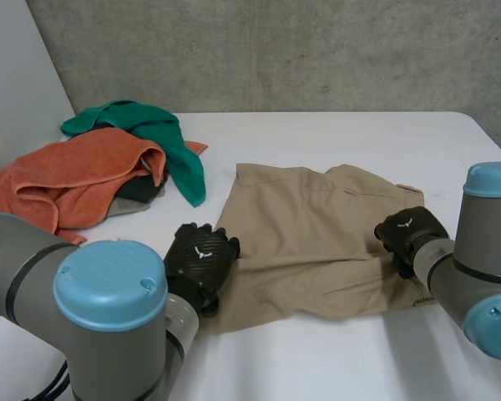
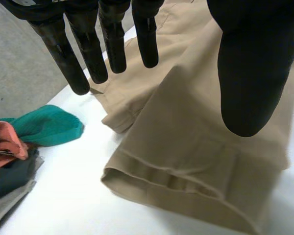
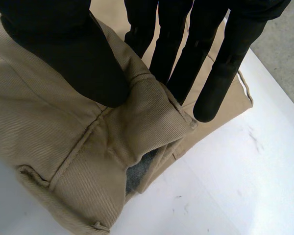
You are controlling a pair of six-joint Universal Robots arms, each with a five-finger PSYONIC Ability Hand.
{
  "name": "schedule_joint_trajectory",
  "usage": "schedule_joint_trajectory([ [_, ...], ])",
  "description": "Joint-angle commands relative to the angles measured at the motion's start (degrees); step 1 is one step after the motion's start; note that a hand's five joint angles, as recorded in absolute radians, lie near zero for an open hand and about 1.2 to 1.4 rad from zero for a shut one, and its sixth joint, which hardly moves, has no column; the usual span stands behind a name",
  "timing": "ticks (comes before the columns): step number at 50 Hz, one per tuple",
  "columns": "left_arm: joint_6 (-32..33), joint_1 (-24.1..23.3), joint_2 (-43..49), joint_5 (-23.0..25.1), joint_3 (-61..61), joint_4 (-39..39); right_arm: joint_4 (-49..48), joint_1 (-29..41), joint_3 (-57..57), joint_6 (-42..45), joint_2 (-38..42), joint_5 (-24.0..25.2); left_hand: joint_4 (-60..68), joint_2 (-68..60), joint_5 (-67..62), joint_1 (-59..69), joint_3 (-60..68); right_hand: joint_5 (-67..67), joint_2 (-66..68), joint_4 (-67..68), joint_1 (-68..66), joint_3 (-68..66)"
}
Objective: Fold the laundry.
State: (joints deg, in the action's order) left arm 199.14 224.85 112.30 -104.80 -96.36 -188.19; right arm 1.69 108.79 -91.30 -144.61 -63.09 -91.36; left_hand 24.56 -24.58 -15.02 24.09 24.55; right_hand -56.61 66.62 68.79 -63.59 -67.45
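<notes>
The beige trousers lie spread flat in the middle of the white bench, with the leg ends toward the robot's left side and the waistband toward its right side. The left hand is over the leg end at the left edge of the trousers. In the left wrist view this hand is released: its fingers are straight and spread, the thumb hangs over the hem, and nothing is held between them. I cannot tell if the thumb touches the cloth. The right hand is at the right edge of the trousers, on the waistband. In the right wrist view this hand is grasping the trousers: a raised fold of the waistband stands between the thumb and the straight fingers, and it is pinched there. At the far left part of the bench, well apart from the trousers, there is a heap of other laundry: an orange towel, a green cloth lying partly over it, and a dark cloth under them.
</notes>
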Motion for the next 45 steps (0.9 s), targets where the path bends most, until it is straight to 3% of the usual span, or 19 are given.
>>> schedule_joint_trajectory([
  [1, 0.89, 2.61, 0.82, 0.65, -0.15, -1.12, -0.03, 0.02, -0.20, 0.21, 0.25, 0.04, 4.65, -4.63, -4.20, 5.12, 4.67, -13.39, 13.38, 11.21, -16.41, -12.55],
  [13, 3.18, 2.79, 3.37, 1.01, -1.11, -0.95, -0.82, -0.07, -0.20, 0.21, 0.16, 0.04, 12.05, -12.03, -11.60, 12.52, 12.06, -13.39, 13.38, 11.21, -16.41, -12.55],
  [19, 3.18, 3.13, 3.02, 1.71, -1.29, -1.12, -1.61, -0.07, -0.20, -0.14, 0.16, 0.04, 32.55, -32.53, -32.10, 33.02, 32.56, -13.39, 13.38, 11.21, -16.41, -12.55],
  [21, 3.09, 3.40, 3.19, 2.67, -1.29, -1.21, -2.05, -0.42, -0.11, -0.49, -0.19, 0.13, 46.32, -46.30, -45.87, 46.79, 46.34, -13.39, 13.38, 11.21, -16.41, -12.55],
  [23, 3.18, 3.84, 3.19, 4.16, -1.29, -1.21, -2.22, -0.60, -0.20, -0.67, -0.37, 0.22, 55.40, -55.38, -54.95, 55.87, 55.41, 10.30, -10.30, -12.47, 7.28, 11.14],
  [24, 3.18, 3.93, 3.19, 4.52, -1.12, -1.21, -2.31, -0.77, -0.20, -0.93, -0.54, 0.22, 55.44, -55.42, -54.98, 55.91, 55.45, 30.92, -30.92, -33.09, 27.90, 31.76],
  [27, 3.09, 4.89, 3.11, 5.93, -0.33, -1.48, -2.31, -0.95, 0.24, -2.24, -2.98, 0.13, 55.44, -55.42, -54.98, 55.91, 55.45, 49.44, -49.44, -51.61, 46.42, 50.28],
  [36, 3.09, 9.02, 3.72, 9.18, 3.89, -1.48, 4.27, -3.50, -2.04, -2.34, -16.80, 1.53, 55.44, -55.42, -54.98, 55.91, 55.45, 37.20, -37.20, -39.37, 34.18, 38.04],
  [41, 3.18, 9.11, 6.18, 9.36, 6.61, -1.21, 12.44, -5.95, -8.53, -2.87, -22.42, 6.27, 55.44, -55.42, -54.98, 55.91, 55.45, 33.32, -33.32, -35.49, 30.30, 34.16],
  [45, 3.18, 9.11, 7.41, 9.36, 8.02, -1.04, 10.27, -7.10, -13.72, -2.87, -22.95, 9.97, 55.44, -55.42, -54.98, 55.91, 55.45, 31.97, -31.97, -34.14, 28.95, 32.81],
])
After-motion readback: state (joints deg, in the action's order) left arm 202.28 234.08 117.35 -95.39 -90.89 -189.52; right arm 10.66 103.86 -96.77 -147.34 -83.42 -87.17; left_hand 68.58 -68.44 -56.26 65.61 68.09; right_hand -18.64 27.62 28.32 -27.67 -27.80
